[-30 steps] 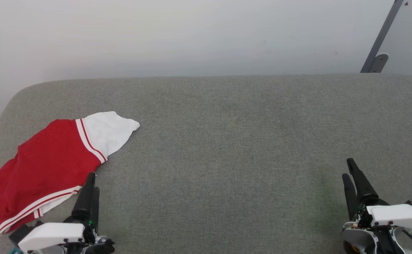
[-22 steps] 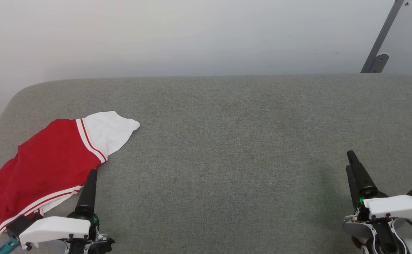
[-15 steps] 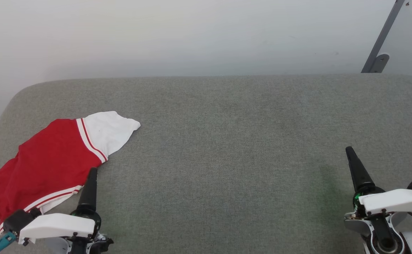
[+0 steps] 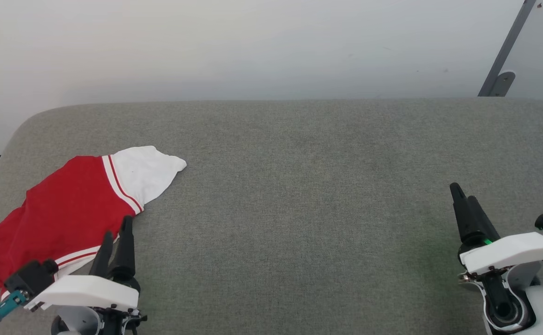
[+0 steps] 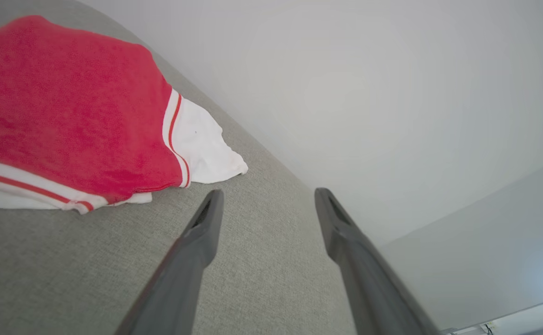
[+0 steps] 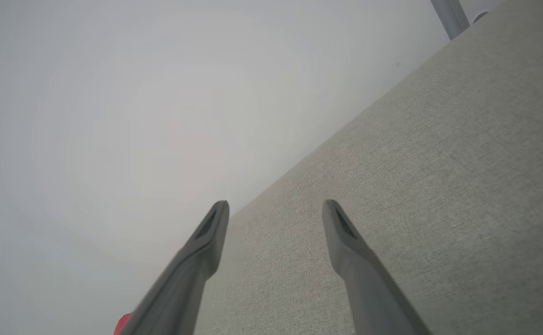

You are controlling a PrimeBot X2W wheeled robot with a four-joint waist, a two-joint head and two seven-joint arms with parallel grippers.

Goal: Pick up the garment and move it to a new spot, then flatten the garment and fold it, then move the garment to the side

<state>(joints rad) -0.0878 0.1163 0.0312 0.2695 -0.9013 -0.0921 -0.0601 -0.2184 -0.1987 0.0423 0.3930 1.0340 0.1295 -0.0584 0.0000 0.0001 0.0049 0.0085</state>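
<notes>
Garment (image 4: 62, 209) sits far L on grey cushion (image 4: 308, 186), just ahead-left of my left gripper (image 4: 117, 227); right gripper (image 4: 462, 193) is well apart. Both grippers gape wide, holding nothing. Long axis runs diag, near-left to far-right; white sleeve (image 4: 145, 174) points toward centre. L arm's the nearer pick, I reckon.

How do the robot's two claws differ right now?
The left gripper sits right beside the garment, near its striped hem; the right gripper is far from it, over the bare grey cushion. The left gripper faces the cloth's edge; the right gripper faces plain cushion and the wall. Both are open and empty.
</notes>
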